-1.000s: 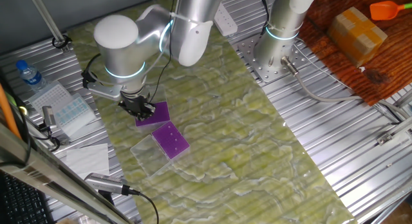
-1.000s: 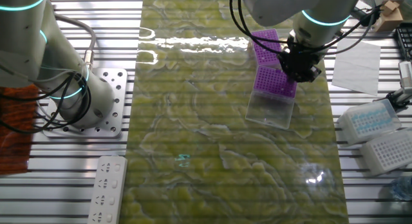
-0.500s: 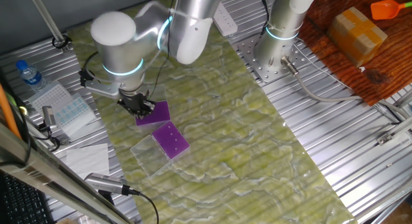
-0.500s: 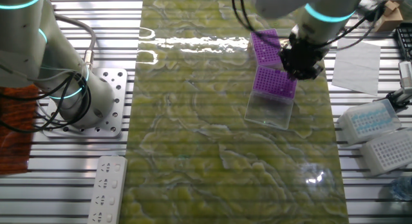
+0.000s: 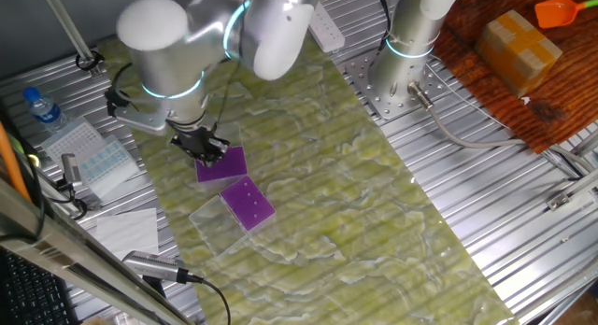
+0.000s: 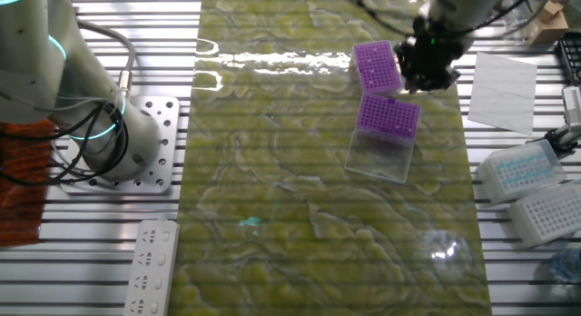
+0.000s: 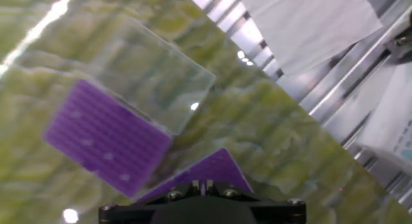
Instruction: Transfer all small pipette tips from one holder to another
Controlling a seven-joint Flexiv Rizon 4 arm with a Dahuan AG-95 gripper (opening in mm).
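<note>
Hovering above the far purple rack, my gripper points straight down; its fingers are close together, since the hand view shows the fingertips nearly meeting at the bottom edge. Nothing visibly hangs from it.

The small pipette tips show as a few pale specks on the near purple rack, which sits against a clear plastic lid lying flat on the green mat. On the far rack I cannot make out any tips.

I judge the tips to be very light, stiff and slippery, easily tipped or flicked away, so I would take each one by its wider upper collar, squeezing gently and pulling straight up.

My arm reaches in from above, wrist vertical, the big elbow joint high over the mat's edge, close to the white paper.
</note>
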